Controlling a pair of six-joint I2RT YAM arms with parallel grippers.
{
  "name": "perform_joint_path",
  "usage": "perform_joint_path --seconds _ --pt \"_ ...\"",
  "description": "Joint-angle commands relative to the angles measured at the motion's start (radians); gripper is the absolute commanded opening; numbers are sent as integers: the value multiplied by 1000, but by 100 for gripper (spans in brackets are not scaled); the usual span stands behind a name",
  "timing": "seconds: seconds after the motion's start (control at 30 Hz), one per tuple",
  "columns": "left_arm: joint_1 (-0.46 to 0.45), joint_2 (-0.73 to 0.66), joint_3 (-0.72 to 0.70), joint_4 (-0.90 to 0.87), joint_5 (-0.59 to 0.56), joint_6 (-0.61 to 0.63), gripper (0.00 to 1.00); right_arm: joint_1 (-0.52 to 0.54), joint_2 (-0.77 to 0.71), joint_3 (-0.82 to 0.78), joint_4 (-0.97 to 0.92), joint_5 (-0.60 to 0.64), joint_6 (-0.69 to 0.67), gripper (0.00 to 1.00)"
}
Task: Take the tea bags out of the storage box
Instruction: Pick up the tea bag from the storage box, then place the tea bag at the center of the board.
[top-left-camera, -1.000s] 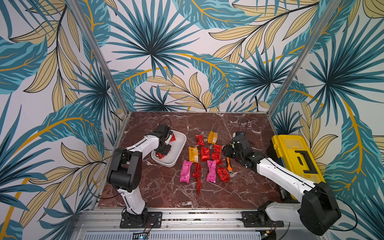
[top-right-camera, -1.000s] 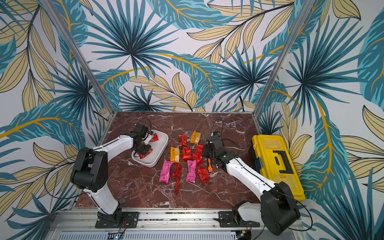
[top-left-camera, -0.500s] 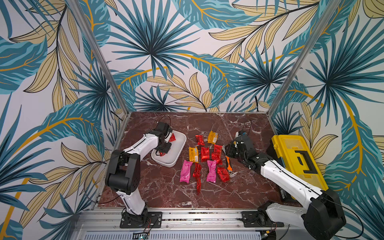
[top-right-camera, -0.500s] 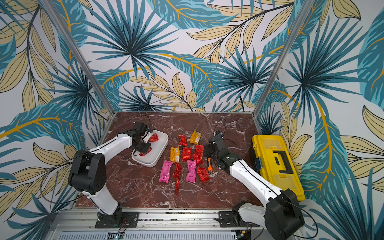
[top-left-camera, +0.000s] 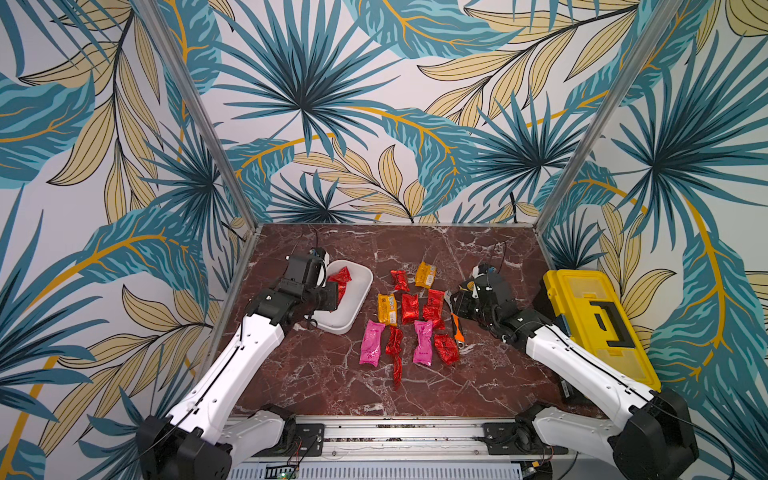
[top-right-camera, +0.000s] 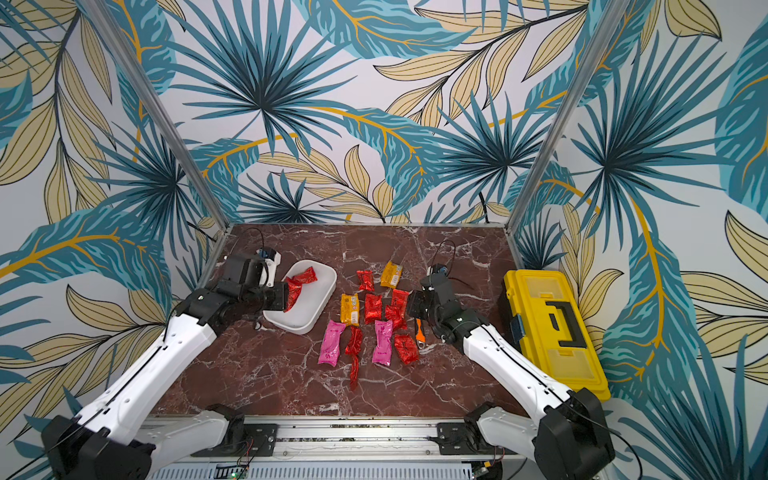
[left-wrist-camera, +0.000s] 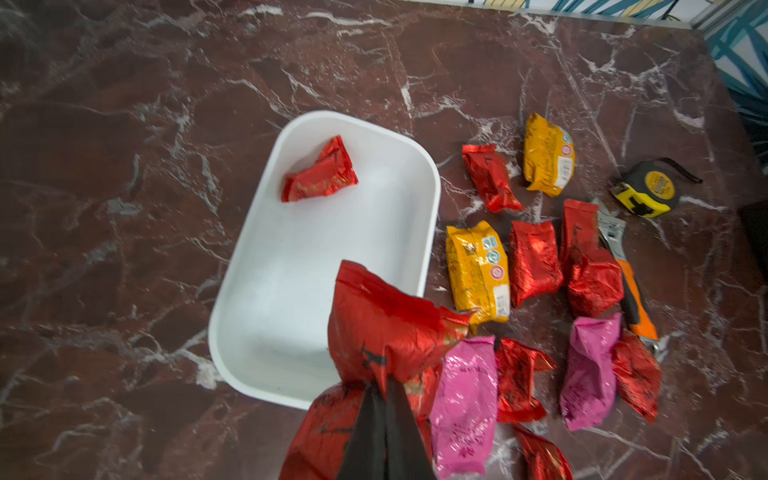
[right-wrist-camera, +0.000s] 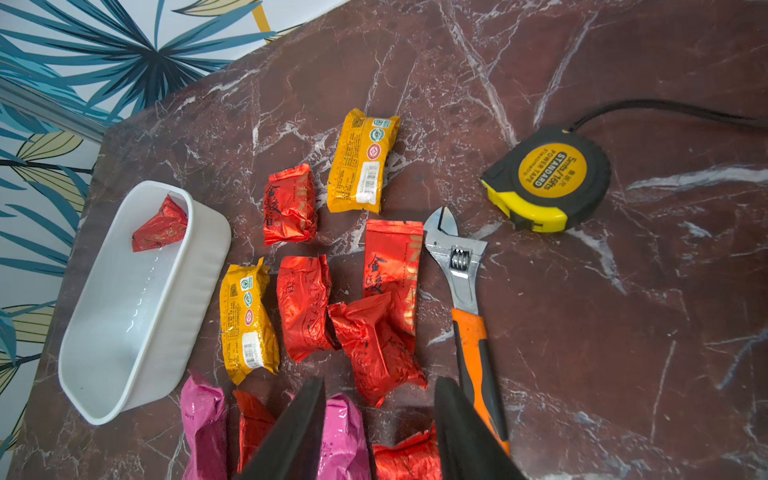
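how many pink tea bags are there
2. Both lie on the marble table, in the row nearest the robot: one pink tea bag at its left-arm end, the other pink tea bag between two red tea bags. None shows in the storage box, and none seems hidden.

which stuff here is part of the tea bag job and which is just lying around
Job: storage box, pinched red tea bag in the shut left tool, another red tea bag inside the box, the tea bags laid out beside it.
Lying about: adjustable wrench, tape measure, yellow toolbox.
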Motion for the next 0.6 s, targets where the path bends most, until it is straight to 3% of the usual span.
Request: perform_joint_path --seconds 0.0,0.23,0.43,0.57 --pt "-65 -124 -102 -102 -57 -231 0 -2 -18 -24 -9 -13 15 48" --pt "-331 -326 -261 -244 -171 -541 0 -2 -10 -24 7 -22 20 48" --pt "-538 -330 -365 -237 -195 -708 0 -2 -11 -28 4 -18 26 48" --pt "-577 -281 -462 -92 -155 -737 0 -2 -17 -35 3 -22 31 48"
